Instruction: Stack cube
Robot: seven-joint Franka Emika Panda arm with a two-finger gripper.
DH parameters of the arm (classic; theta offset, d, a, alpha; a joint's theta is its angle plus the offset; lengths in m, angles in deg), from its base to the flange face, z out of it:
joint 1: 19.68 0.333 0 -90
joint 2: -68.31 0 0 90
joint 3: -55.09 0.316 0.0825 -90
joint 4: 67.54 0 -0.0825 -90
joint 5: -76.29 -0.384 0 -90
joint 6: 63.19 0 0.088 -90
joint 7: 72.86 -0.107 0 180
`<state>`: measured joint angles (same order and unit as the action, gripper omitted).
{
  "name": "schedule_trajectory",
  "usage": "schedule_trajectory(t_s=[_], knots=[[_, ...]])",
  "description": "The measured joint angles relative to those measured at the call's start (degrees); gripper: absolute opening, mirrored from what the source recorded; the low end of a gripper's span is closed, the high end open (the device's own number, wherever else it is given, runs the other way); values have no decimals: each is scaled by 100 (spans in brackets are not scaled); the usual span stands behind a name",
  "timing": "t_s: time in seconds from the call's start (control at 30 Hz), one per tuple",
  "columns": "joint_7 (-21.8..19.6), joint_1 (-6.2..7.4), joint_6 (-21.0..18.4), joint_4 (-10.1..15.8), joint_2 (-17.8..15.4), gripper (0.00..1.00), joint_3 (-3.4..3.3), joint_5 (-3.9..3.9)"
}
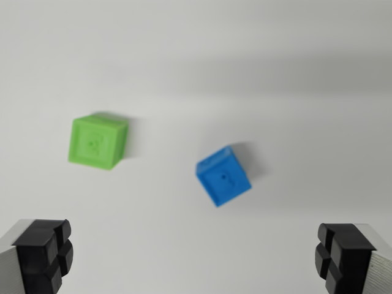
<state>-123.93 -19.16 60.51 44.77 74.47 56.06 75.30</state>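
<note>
Wrist view: end effector (196,257) spread wide, empty, above plain white desk (196,55). Small green plastic cube (97,141) and small blue plastic cube (223,176) lie apart mid-desk, desk edges unseen. Nothing grasped or stacked; whole task left.

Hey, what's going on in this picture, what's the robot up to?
A robot arm's wrist camera looks down at a plain white surface. Two small plastic cubes sit on it, apart from each other: a green cube toward the wrist view's left and a blue cube nearer the middle, turned at an angle. The gripper is open and empty, its black fingertips showing at the bottom corners. Neither cube is being touched, and nothing has been stacked yet.
</note>
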Motion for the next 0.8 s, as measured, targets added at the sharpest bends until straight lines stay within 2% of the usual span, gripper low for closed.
schedule_trajectory(t_s=[0.8], knots=[[-841,365,613,350,420,100,36,86]])
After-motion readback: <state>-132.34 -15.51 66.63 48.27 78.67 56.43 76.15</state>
